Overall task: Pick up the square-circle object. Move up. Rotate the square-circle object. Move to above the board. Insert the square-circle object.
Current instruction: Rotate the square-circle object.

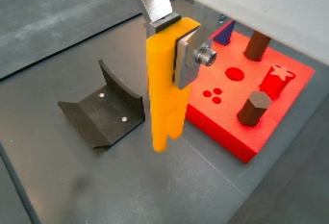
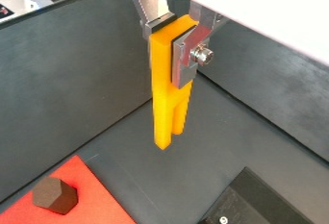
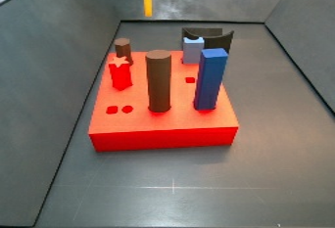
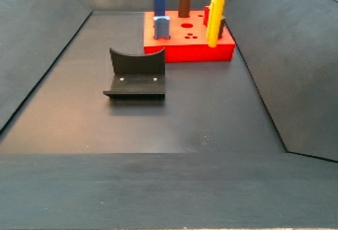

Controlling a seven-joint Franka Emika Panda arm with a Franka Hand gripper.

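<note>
hand (image 1: 180,47) pinching square-circle object (image 1: 164,93) (upright) | hanging beside board (image 1: 251,108)

A dark grey matte floor (image 4: 172,115) is seen across both side views, with soft, even light spread over it and no hard shadows cast. It is closed in by dark sloping walls, a left wall (image 4: 40,51) and a right wall (image 4: 291,66). A thin pale seam (image 3: 170,186) is caught running across the floor. The fixture (image 4: 134,74) is seen standing on the floor.
</note>
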